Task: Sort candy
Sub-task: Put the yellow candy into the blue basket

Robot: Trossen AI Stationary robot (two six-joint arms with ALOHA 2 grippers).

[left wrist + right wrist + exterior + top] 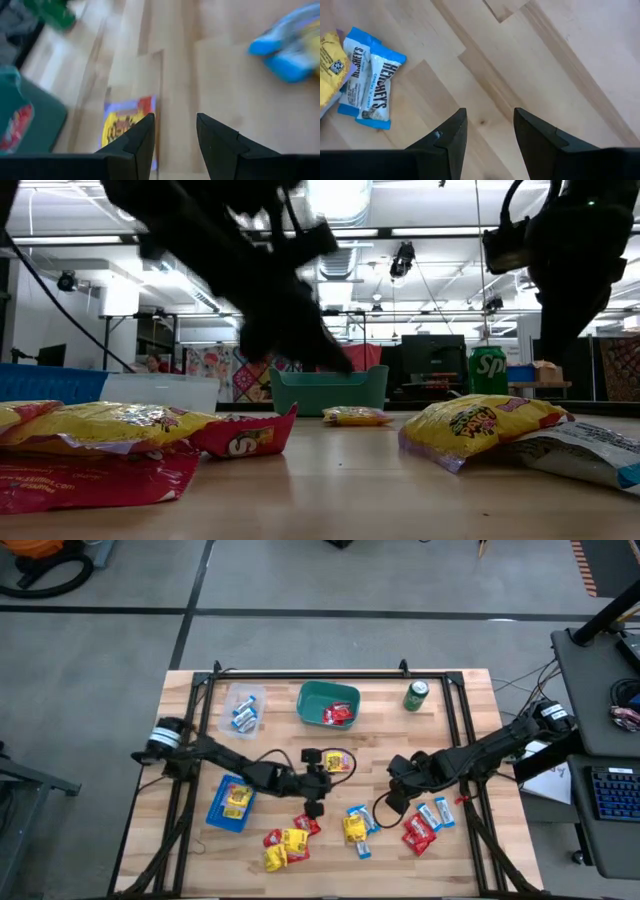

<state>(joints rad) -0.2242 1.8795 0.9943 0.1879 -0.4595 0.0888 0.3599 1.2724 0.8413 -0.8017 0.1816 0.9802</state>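
Loose candy lies on the near half of the wooden table: red and yellow packets (285, 840), a yellow packet with blue-and-white wrappers (356, 826), and red and blue-and-white ones (425, 825). A single yellow packet (337, 762) lies flat near the centre. My left gripper (322, 780) hangs open just on the near side of this packet (127, 125), its fingers (145, 137) over bare wood. My right gripper (398, 790) is open above bare wood, with blue-and-white wrappers (370, 75) off to one side.
At the far side stand a clear box (243, 708) with blue-and-white candy, a green bin (328, 703) with red packets and a green can (416, 695). A blue tray (232, 803) with yellow packets lies under the left arm. Black rails (300, 675) frame the table.
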